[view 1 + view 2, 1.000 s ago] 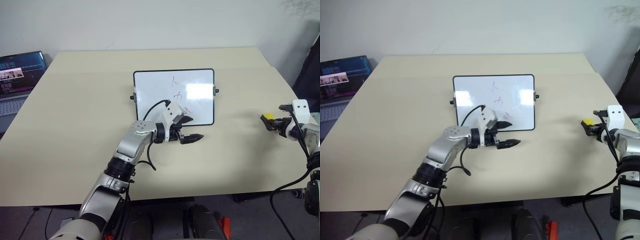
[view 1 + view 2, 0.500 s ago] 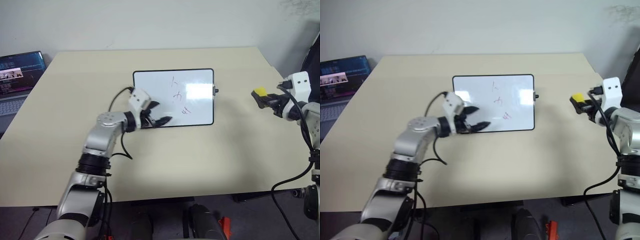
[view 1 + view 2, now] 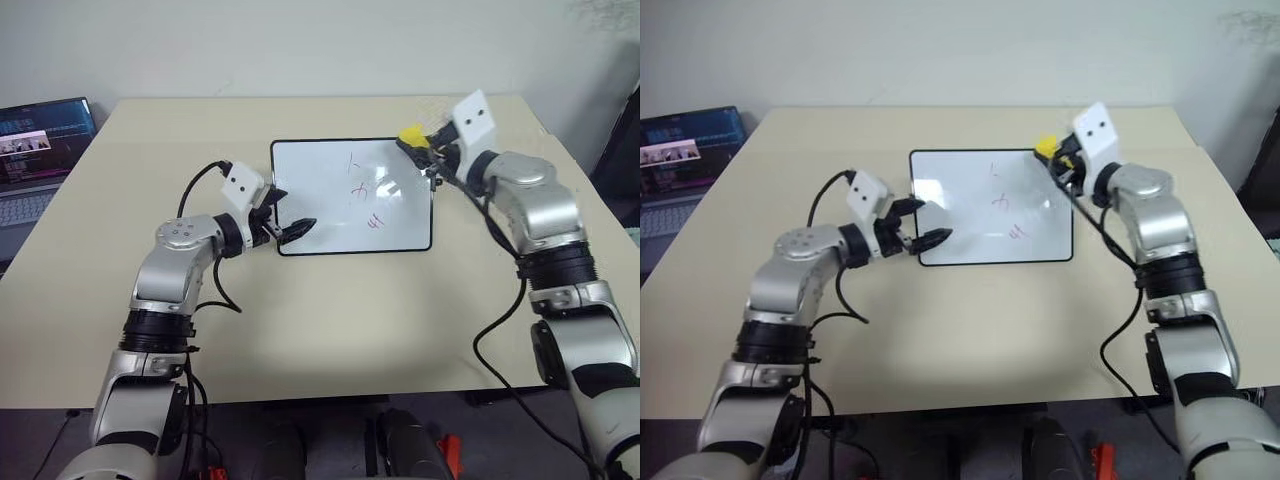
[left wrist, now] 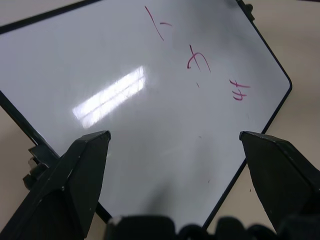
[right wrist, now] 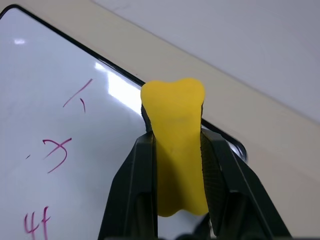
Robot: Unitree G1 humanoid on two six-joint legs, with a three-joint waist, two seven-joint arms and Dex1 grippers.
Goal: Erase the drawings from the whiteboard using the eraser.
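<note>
Our left hand [image 3: 292,229] has pulled back toward the tabletop's [image 3: 330,310] left edge, fingers apart over the near left corner of the whiteboard [image 3: 325,210], which lies centred toward the far edge. That leaves the drawings [image 3: 365,190] uncovered. Our right hand [image 3: 418,146] has swung in from the right edge to the board's far right corner, clamped on the eraser [image 3: 411,134], so wiping can probably begin.
</note>
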